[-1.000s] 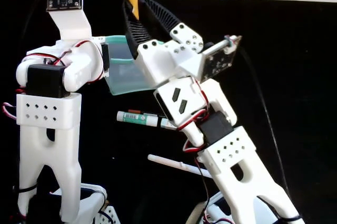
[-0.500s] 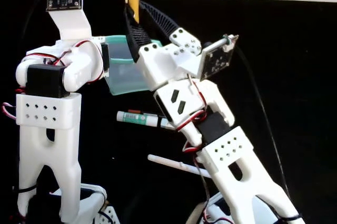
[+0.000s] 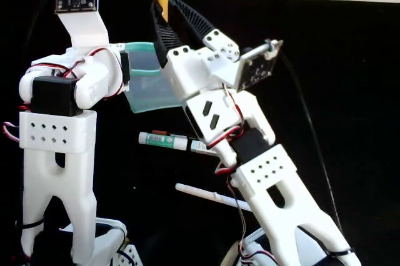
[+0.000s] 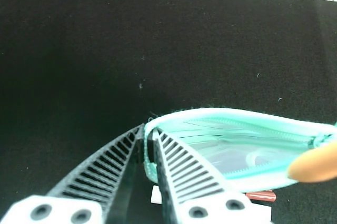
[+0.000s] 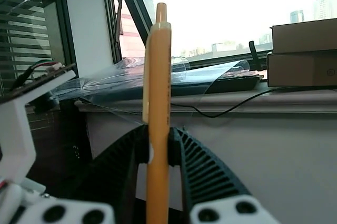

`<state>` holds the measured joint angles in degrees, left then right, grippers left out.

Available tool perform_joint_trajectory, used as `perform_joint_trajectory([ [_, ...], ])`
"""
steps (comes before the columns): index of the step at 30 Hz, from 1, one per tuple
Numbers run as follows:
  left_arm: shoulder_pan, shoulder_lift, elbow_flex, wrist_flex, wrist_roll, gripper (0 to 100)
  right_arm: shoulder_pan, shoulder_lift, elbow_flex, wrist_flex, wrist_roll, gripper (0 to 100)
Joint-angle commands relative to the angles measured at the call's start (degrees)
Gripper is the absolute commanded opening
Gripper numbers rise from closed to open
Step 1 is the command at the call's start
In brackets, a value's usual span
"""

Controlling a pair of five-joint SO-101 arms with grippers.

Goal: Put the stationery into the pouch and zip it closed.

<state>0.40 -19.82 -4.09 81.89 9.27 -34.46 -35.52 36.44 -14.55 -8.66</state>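
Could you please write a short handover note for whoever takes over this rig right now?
Left gripper: shut on the rim of the teal pouch, held up with its zip open.
Right gripper: shut on the orange pen, upright above the pouch.
On the black table: a green-labelled marker and a white stick.
Done: pouch held open, pen gripped.
Left: drop the pen in, add the marker and the stick, zip the pouch closed.
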Motion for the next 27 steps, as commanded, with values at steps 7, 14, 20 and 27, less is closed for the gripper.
perform_joint_trajectory([
  [7, -0.48, 0.48, 0.84, 0.0, 0.0, 1, 1.19, 0.13, 4.35, -1.36, -0.53, 0.5],
  [14, -0.4, 0.48, 0.84, 0.09, 0.0, 1, 1.98, 0.13, 4.7, -1.19, -0.53, 0.5],
  [20, -0.48, 0.48, 0.84, 0.09, 0.0, 1, 1.98, -0.4, 8.13, -1.27, -0.18, 2.8],
  [27, -0.57, 0.48, 0.84, 0.0, -0.18, 1, 1.89, -0.66, 8.31, -0.75, -0.18, 21.4],
])
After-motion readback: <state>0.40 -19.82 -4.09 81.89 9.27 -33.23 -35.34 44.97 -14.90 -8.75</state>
